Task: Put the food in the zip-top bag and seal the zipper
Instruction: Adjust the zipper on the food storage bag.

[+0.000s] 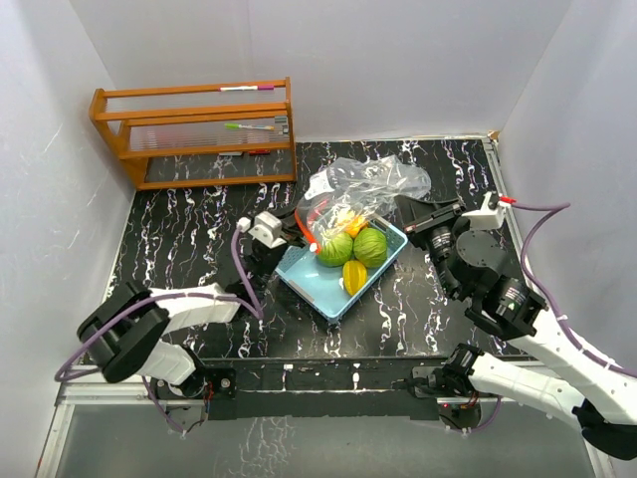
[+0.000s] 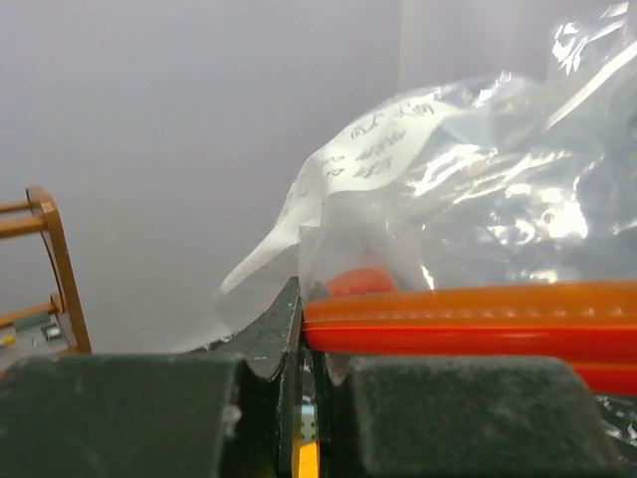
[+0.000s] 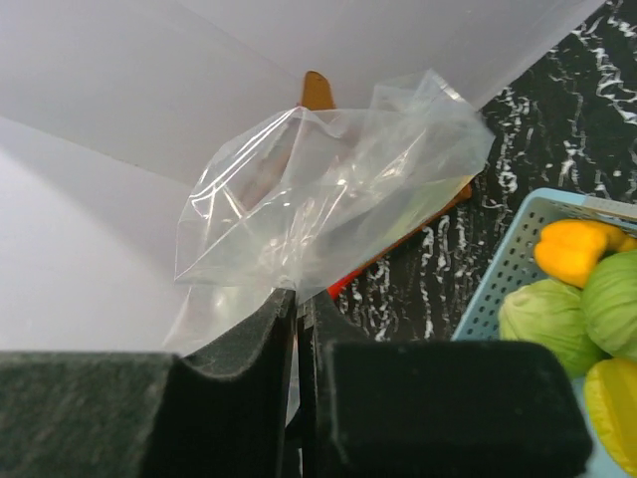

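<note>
1. Left gripper (image 2: pixel 299 373): its dark padded fingers (image 2: pixel 129 413) fill the bottom of the wrist view. The jaws are drawn almost together and clamp the end of the zipper (image 2: pixel 468 319). The orange strip runs level from there to the right edge of the frame.
2. Right gripper (image 3: pixel 299 329): the jaws are narrowed to a thin slit and pinch a fold of the zip-top bag (image 3: pixel 328 199). The clear film fans up from the pads into the centre of that frame.
3. In the overhead view the bag hangs crumpled between the two grippers at frame centre, with the zipper on its left side. The left wrist view shows printed lettering on the film.
4. Food (image 1: pixel 353 254): it lies in the light blue tray (image 1: pixel 304 279), just below the bag.
   - Two green round pieces (image 1: pixel 335 249) sit side by side, touching.
   - One yellow star-shaped piece (image 1: pixel 353 277) lies beside them toward the bottom of the frame.
   - One yellow-orange piece (image 1: pixel 349 221) sits at the tray's upper end, overlapped by bag film in the overhead view.
5. The tray rests on the black marbled table (image 1: pixel 199 219).
6. A wooden rack (image 1: pixel 194 134) stands in the upper left of the frame, well apart from the tray.
</note>
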